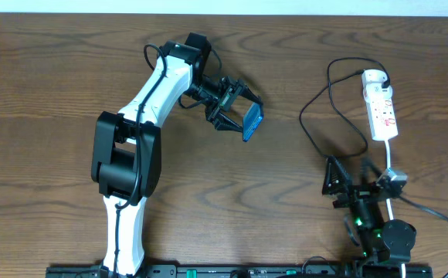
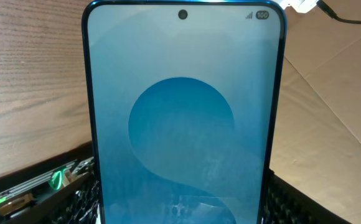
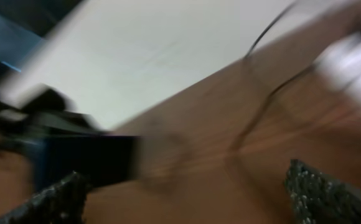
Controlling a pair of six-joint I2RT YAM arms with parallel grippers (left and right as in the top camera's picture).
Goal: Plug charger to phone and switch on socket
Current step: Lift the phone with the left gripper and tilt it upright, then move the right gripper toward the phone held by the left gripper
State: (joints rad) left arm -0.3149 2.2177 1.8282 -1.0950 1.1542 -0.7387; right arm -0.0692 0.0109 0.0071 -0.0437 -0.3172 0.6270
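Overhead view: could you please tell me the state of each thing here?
phone, screen lit, gripped off the table.
left gripper, shut on phone.
right gripper, open, empty.
charger, lying loose on table, not in phone.
socket, flat on table; switch position too small to tell.

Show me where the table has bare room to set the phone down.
Bare wood lies between the left arm and the right gripper, below the phone held in the left gripper; also left of that arm. Crowded: the right side, where the charger loops beside the socket.
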